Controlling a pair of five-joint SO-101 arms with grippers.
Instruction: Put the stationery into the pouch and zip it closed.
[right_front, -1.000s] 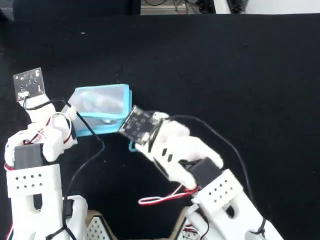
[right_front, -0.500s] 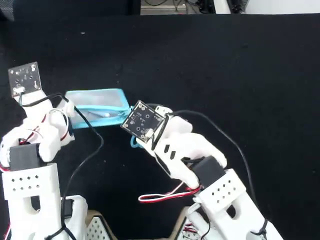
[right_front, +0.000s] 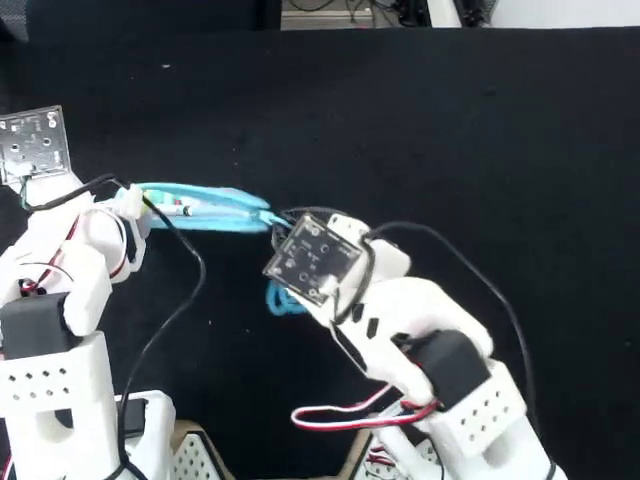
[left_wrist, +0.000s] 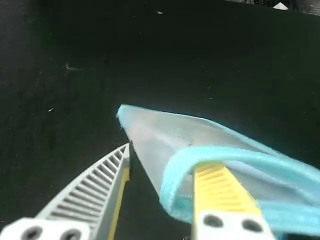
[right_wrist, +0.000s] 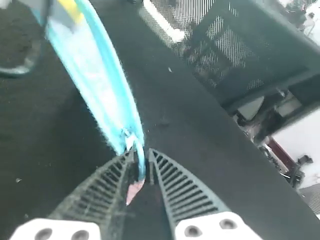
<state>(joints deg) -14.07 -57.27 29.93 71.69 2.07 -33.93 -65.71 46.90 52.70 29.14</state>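
The left gripper (left_wrist: 162, 160) is opening around one end of the pouch (left_wrist: 170, 132). Its yellow-padded finger sits under the blue-trimmed edge and its ribbed finger lies against the clear side wall. From that claw the pouch runs edge-on to the right above the black table (right_front: 450, 130) and ends in the right gripper (right_wrist: 142, 152). That claw's fingers are almost together, pinching the pouch's far corner at their very tips. They seem to be on the zip pull, though the close view is too soft to be sure. A blue loop (right_front: 285, 298) hangs just beside this claw, on the side nearer the arm bases.
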